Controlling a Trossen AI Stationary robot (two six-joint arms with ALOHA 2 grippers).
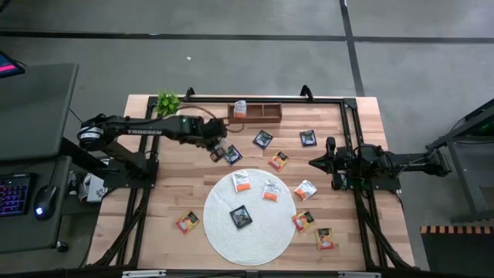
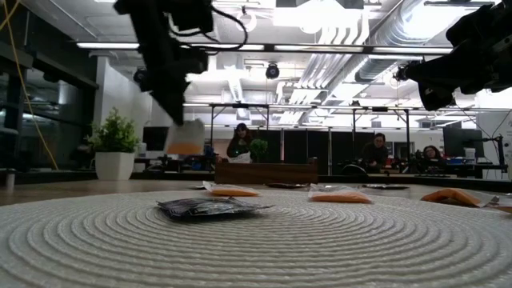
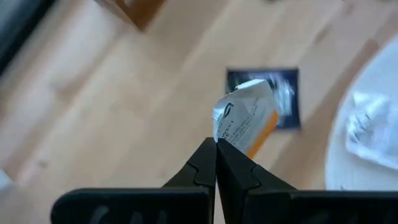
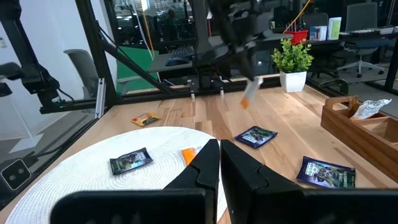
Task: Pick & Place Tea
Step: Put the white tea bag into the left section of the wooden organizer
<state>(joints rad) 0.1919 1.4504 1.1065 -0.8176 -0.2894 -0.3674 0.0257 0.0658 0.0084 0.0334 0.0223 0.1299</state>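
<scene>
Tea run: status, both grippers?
Left gripper shut on white-and-orange sachet, lifted above table. Right gripper shut, empty, waiting. Nothing blocking wooden tray.

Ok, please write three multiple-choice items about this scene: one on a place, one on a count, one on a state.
1. Where is the left end effector?
A. over the brown wooden three-compartment tray
B. above the light wooden table, between the tray and the big round white woven mat
C. over the mat's middle

2. How many black square sachets lie on the mat?
A. one
B. none
C. three

3. The left end effector is:
A. open, empty
B. shut, empty
C. shut on a white-and-orange sachet

Answers:
1 B: the high view shows it past the tray, short of the mat.
2 A: only one black sachet lies there.
3 C: the sachet is pinched at its tips.
</scene>
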